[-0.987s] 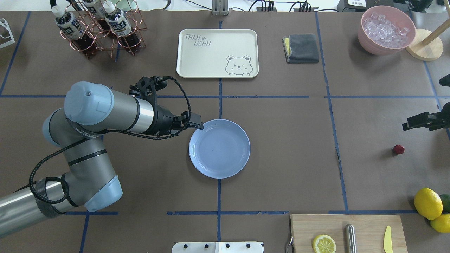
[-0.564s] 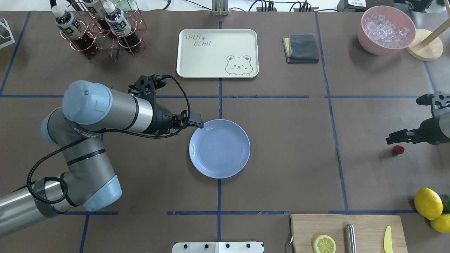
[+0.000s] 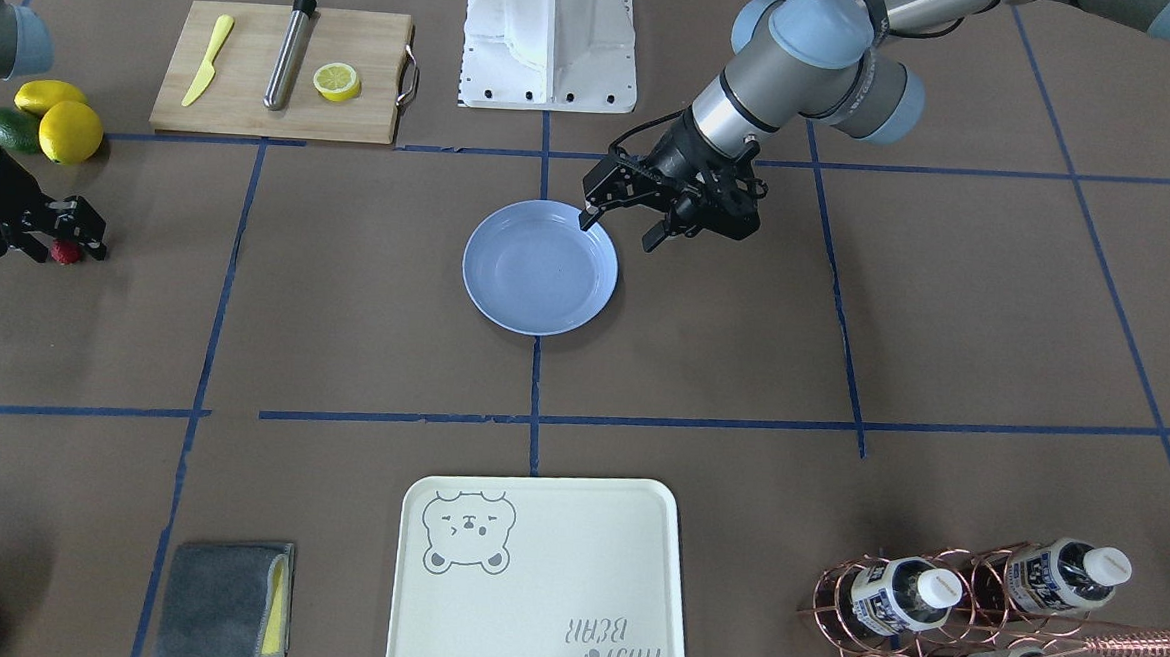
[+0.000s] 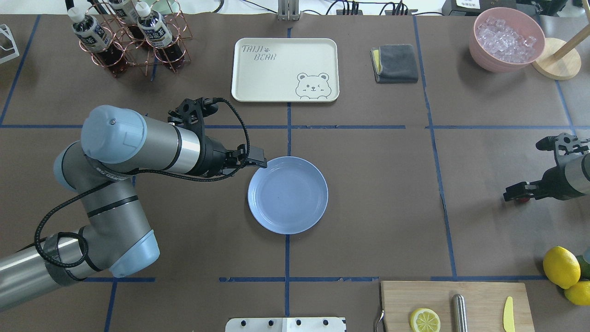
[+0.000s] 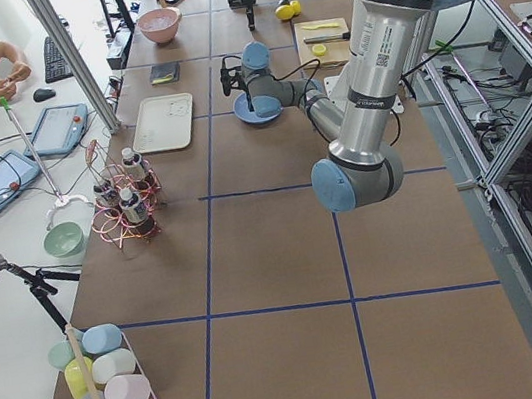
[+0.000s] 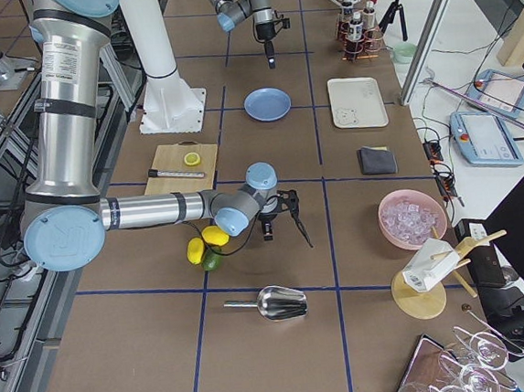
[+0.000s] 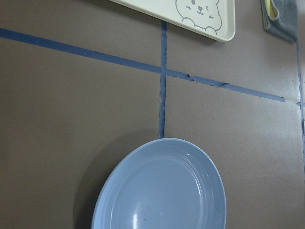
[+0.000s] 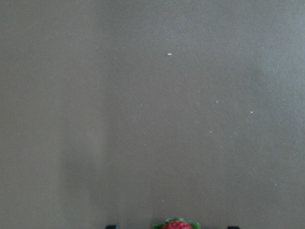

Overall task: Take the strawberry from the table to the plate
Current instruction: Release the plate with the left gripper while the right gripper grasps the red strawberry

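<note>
The strawberry (image 3: 65, 253) lies on the brown-paper table (image 4: 378, 193) at its right side, small and dark red. My right gripper (image 3: 67, 239) is low over it, open, one finger on each side of the berry. The right wrist view shows the strawberry (image 8: 176, 224) at its bottom edge between the two fingertips. From overhead the right gripper (image 4: 516, 193) hides nearly all of the berry. The light blue plate (image 4: 288, 195) sits empty at the table's centre. My left gripper (image 4: 259, 162) hovers open and holds nothing over the plate's (image 3: 538, 266) rim on the robot's left.
Lemons and a green fruit (image 4: 561, 266) lie near the front right corner. Beside them is a wooden cutting board (image 4: 456, 304) with a lemon half. At the back are a cream bear tray (image 4: 285, 69), a grey cloth (image 4: 395, 63), a pink ice bowl (image 4: 507, 39) and a bottle rack (image 4: 129, 37).
My right gripper has come in from the right edge and down over the strawberry, which it now covers from overhead. The left arm has barely shifted.
</note>
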### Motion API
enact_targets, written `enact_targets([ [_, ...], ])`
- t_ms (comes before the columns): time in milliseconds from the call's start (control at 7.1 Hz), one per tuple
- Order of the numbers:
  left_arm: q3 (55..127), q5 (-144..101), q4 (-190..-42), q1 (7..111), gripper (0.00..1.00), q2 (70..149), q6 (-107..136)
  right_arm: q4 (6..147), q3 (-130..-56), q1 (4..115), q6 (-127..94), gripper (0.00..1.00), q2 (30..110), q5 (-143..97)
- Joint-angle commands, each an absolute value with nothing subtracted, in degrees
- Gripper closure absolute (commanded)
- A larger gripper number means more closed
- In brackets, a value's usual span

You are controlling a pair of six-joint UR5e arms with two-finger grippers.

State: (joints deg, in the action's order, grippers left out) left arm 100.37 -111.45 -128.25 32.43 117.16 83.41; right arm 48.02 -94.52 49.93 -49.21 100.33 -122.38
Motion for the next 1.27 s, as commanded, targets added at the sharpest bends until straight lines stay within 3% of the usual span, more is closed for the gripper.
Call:
enact_targets([
  [0,100.37,-111.45,-128.23,32.43,0.05,117.07,83.41,47.99,-94.92,49.92,-48.96,1.00,100.20,-122.34],
  [564,100.37,-111.36,-128.32,32.43,0.05,117.07,83.41,48.08,-97.03,49.92,-49.83,1.00,100.28,-122.34],
  [846,101.59,-111.45,-128.32,32.78,0.05,116.81,83.41,48.60,-101.76,49.66,-57.08,1.00,99.06,-122.26],
  [1128,107.90,-111.71,-128.41,32.87,0.01,110.16,83.15,48.69,-103.01,45.99,-73.40,1.00,90.92,-121.65],
])
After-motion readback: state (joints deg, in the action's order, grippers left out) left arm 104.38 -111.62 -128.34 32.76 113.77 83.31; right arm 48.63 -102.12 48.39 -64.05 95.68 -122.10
